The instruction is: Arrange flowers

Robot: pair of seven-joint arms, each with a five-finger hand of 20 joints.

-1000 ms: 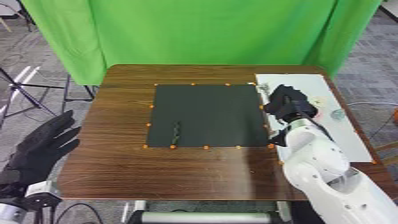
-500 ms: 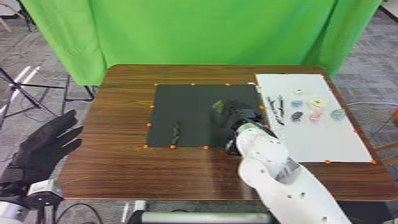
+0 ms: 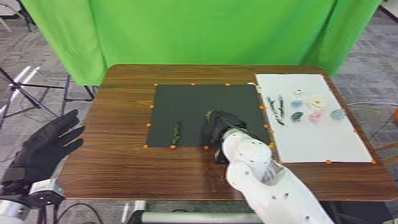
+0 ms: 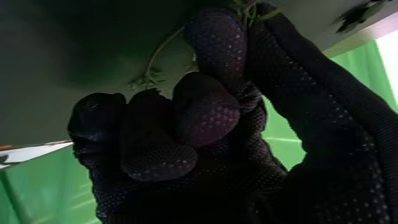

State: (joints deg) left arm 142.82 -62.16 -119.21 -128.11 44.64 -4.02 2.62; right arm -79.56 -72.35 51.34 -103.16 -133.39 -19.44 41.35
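Brown wooden bench (image 3: 107, 165) with black mat (image 3: 191, 107), white sheet (image 3: 333, 145) just right of it, orange dots (image 3: 173, 146) along their edges.

Dim light in wrist view

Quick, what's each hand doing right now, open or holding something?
Left hand: open, fingers extended, off the table's left side.
Right hand: closed in a pinch on a green sprig, over the black mat.
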